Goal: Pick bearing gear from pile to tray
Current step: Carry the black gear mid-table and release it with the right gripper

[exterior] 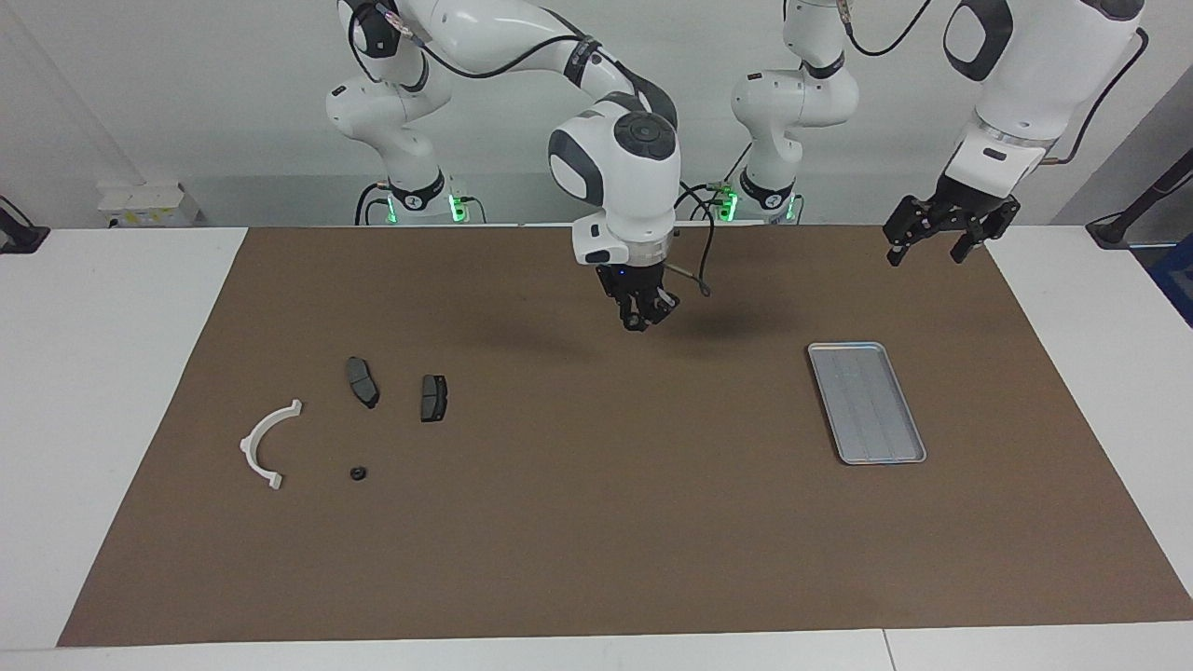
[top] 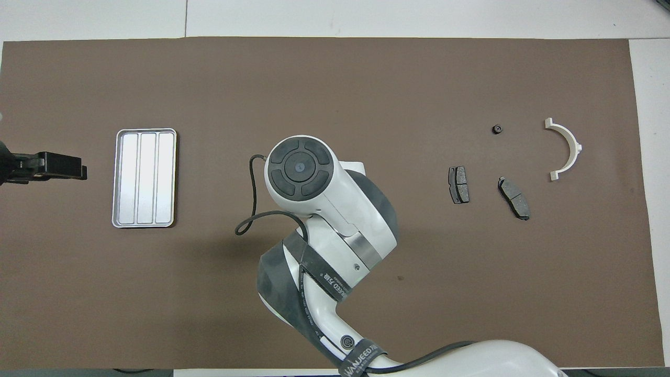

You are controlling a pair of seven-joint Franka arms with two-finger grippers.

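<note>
Silver ridged tray (exterior: 866,401), brown mat (exterior: 596,522)

1. Tray (exterior: 867,403): silver-grey metal, ridged, dull sheen.
2. Arc (exterior: 264,447): smooth white plastic.
3. Brake pads (exterior: 433,398): dark grey, matt.
4. Table mat (exterior: 596,522): brown, matt.
5. Arm shells (exterior: 624,163): glossy white plastic.

White tabletop (exterior: 112,373) under a brown mat (exterior: 596,522), plain pale wall (exterior: 186,93) at the robots' end, even light, soft shadows on the mat.
</note>
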